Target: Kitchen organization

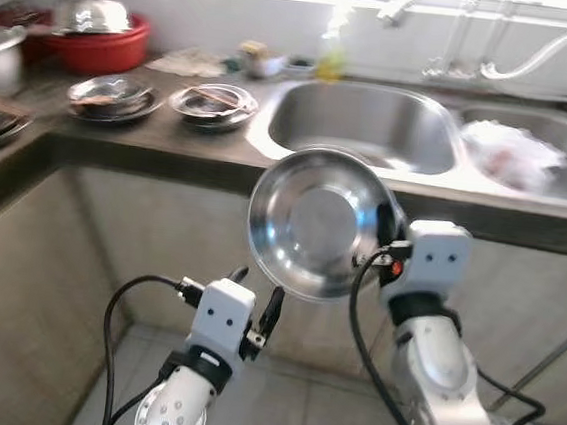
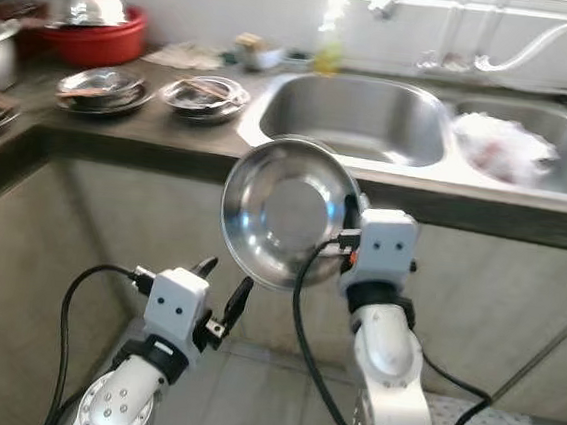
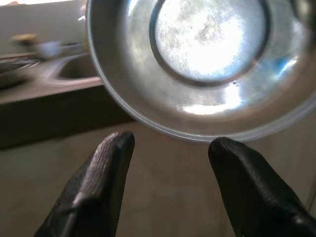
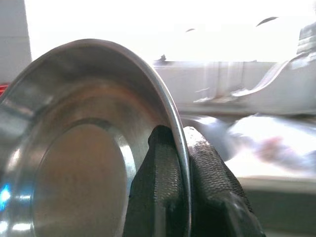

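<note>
right gripper [image 4: 180,163]: jaws closed on the rim of a steel bowl [image 1: 311,220], one finger inside the wall, one outside. Thin edge pinch only, nothing under the base.
bowl pose: held in the air on edge, open face turned toward the head camera, in front of the counter edge [image 1: 168,156] and a little above worktop height, roughly in line with the left sink basin [image 1: 367,125].
left gripper [image 3: 170,148]: jaws apart and empty, just under the bowl's lower rim (not touching it, as far as the wrist view shows).
risk 1, slip: the rim is smooth and curved; any swing of the arm can let the bowl pivot in the pinch and drop to the floor tiles [image 1: 284,414].
risk 2, clash: if the bowl dips on the way to the counter, the lower rim could strike the counter edge and get levered out of the grip.
risk 3, left fingers: sitting so near the lower rim, a small upward move would knock the bowl.
risk 4, landing spot: stacked steel dishes [image 1: 114,96] and a second dish [image 1: 214,102] crowd the counter left of the sink; the right basin [image 1: 531,146] holds something pale, possibly a plastic bag, too blurred to say.
red basin [image 1: 99,44]: far left with steelware in it, well apart.
</note>
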